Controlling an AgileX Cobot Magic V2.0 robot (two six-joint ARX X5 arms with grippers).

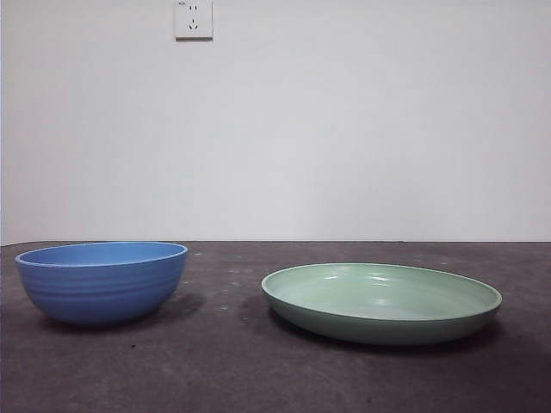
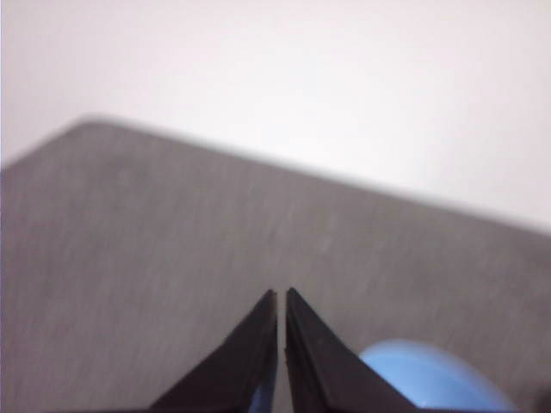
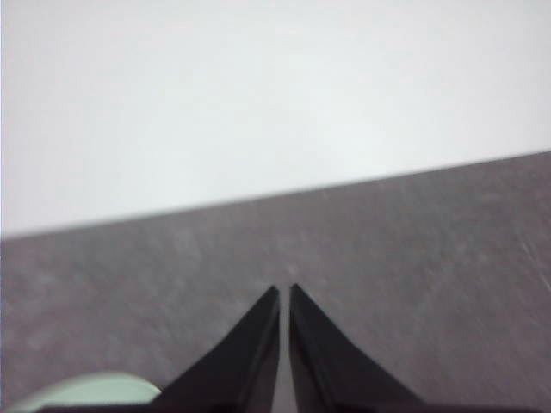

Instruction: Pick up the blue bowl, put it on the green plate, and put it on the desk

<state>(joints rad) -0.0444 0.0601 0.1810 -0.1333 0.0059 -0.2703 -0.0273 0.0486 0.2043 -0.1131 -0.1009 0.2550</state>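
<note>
The blue bowl (image 1: 102, 280) stands upright on the desk (image 1: 224, 370) at the left in the front view. The green plate (image 1: 381, 301) lies flat on the desk to its right, apart from it. Neither gripper shows in the front view. In the left wrist view my left gripper (image 2: 281, 297) is shut and empty above the desk, with part of the blue bowl (image 2: 430, 379) beside its jaws. In the right wrist view my right gripper (image 3: 284, 292) is shut and empty, with an edge of the green plate (image 3: 86, 391) beside it.
A white wall with a power socket (image 1: 194, 19) rises behind the desk's far edge. The desk's far edge (image 2: 301, 176) shows in both wrist views.
</note>
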